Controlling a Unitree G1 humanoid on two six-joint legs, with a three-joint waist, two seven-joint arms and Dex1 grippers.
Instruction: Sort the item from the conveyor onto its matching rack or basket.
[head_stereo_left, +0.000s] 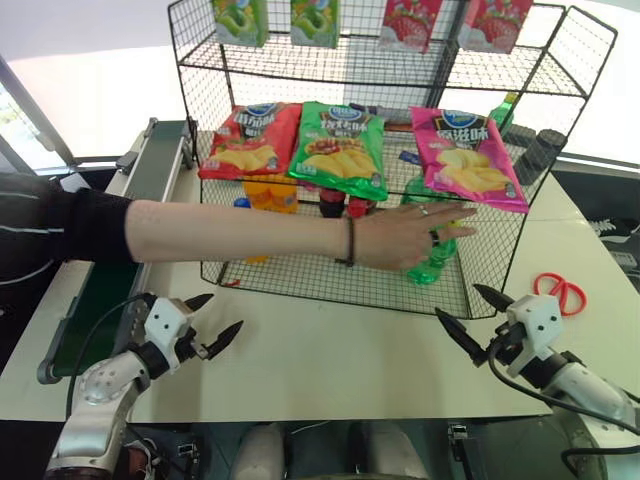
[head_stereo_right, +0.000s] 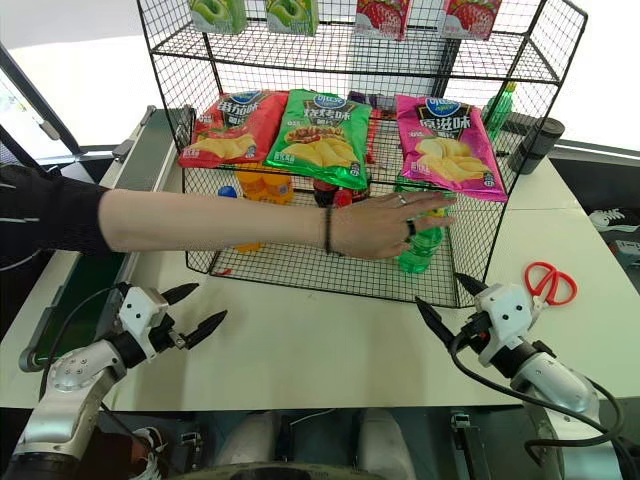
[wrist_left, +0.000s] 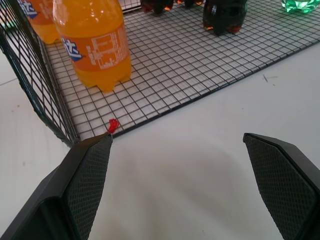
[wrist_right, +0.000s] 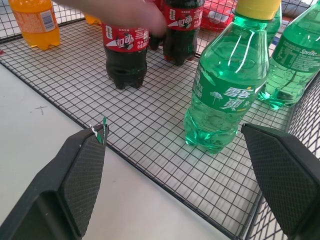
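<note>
Bottle: small translucent green plastic soda bottle with a yellow screw cap and green label (wrist_right: 227, 82) stands upright on the wire floor of the bottom basket, near its right front corner; a second green bottle (wrist_right: 295, 55) stands just beside it, further in
Rack: large black wire-mesh shelving unit (head_stereo_left: 300, 275) sits on the white table (head_stereo_left: 330, 350); its lowest tier is a wide wire basket holding the drinks
Person: a bare forearm in a dark sleeve reaches across from the left, the person's hand (head_stereo_left: 405, 235) spread in front of the basket over the green bottle's upper part; whether it touches the bottle cannot be told
Conveyor: long narrow dark green belt with grey metal side rails (head_stereo_left: 150, 170) runs along the table's left edge, well apart from the bottle
Left gripper (head_stereo_left: 213, 322): black fingers spread apart, holding nothing, above the bare table near the basket's left front corner
Right gripper (head_stereo_left: 470, 315): fingers spread apart, holding nothing, just in front of the basket's right front edge, facing the green bottle
Other drinks: orange-drink bottles (wrist_left: 95, 42) stand at the basket's left end, dark cola bottles with red labels (wrist_right: 125, 52) in the middle
Sloped shelf: red, green and pink chip bags (head_stereo_left: 340, 150) lie side by side above the basket
Scissors: red-handled pair (head_stereo_left: 560, 290) lies on the table right of the rack
</note>
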